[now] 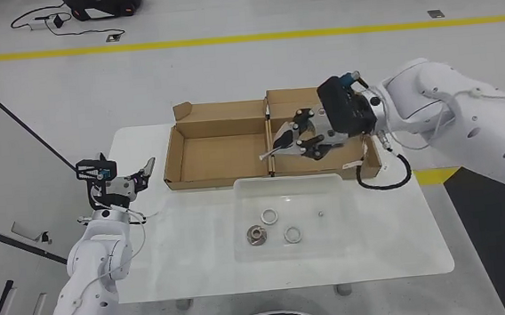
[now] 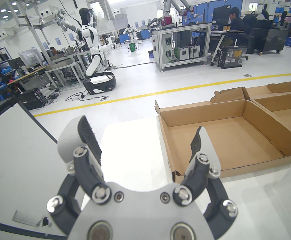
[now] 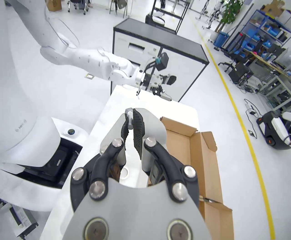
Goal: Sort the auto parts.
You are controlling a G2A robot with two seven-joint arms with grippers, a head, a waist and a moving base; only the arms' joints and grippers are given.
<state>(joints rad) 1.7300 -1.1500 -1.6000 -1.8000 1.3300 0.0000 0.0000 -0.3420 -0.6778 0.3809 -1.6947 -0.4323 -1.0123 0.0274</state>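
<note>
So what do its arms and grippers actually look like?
The left arm and right arm are smooth white shells with rounded joints. The left gripper and right gripper each have a silver base plate, black curved links with shiny screws, and white fingers lined with black ribbed pads. A black cable loops by the right wrist.

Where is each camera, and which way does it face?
Top view: overhead, looking down at the table; both arms show.
Left wrist view: on that wrist, past the open left gripper to an empty cardboard box.
Right wrist view: on that wrist, past the right gripper clamping a bolt.
Top and left wrist share that box.
</note>
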